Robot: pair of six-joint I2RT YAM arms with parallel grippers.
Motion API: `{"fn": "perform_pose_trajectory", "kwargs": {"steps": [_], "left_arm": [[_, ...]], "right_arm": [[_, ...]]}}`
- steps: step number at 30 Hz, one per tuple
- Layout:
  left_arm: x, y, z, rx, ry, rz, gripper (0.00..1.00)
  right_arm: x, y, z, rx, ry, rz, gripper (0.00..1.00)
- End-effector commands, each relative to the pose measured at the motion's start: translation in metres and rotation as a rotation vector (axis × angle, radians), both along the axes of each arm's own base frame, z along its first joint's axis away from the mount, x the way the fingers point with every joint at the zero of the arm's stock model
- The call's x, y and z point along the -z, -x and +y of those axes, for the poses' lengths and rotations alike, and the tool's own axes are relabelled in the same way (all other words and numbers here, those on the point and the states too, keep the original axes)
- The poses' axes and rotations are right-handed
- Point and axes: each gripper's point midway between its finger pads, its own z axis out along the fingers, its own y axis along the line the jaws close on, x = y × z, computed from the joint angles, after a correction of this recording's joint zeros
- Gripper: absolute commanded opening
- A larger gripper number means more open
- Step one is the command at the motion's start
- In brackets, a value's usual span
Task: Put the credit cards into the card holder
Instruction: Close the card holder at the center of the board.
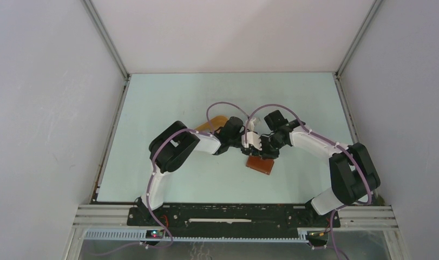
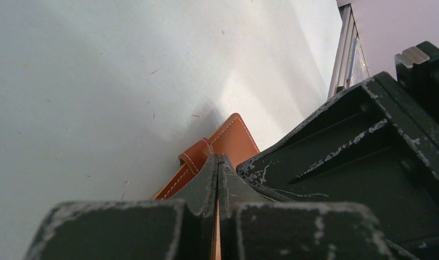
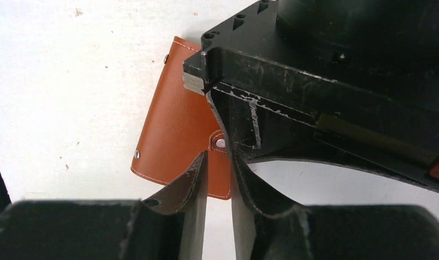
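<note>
Reddish-brown, the card holder (image 1: 260, 164) lies on the pale table (image 1: 168, 108) near its middle, just on the near side of the two arms that meet over its far edge. Its edge is pinched by the left gripper (image 2: 217, 160), whose jaws are pressed together with a sliver of orange leather showing between them. Just beside it, the right gripper (image 3: 217, 158) has a narrow gap between its jaws and nothing in it.
</note>
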Motion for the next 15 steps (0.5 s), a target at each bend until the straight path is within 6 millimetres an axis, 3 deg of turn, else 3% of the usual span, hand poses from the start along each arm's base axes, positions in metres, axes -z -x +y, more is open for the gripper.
{"fn": "perform_pose_trajectory", "kwargs": {"steps": [1,6,15], "left_arm": [[0.057,0.021,0.034,-0.028,-0.191,0.122,0.0],[0.057,0.021,0.034,-0.028,-0.19,0.123,0.0],[0.057,0.022,0.034,-0.026,-0.186,0.126,0.0]], "right_arm": [[-0.009,-0.006,0.003,0.008,-0.028,-0.029,0.31],[-0.002,-0.014,0.002,0.027,-0.01,-0.044,0.29],[0.013,-0.007,0.005,-0.004,0.022,-0.012,0.18]]}}
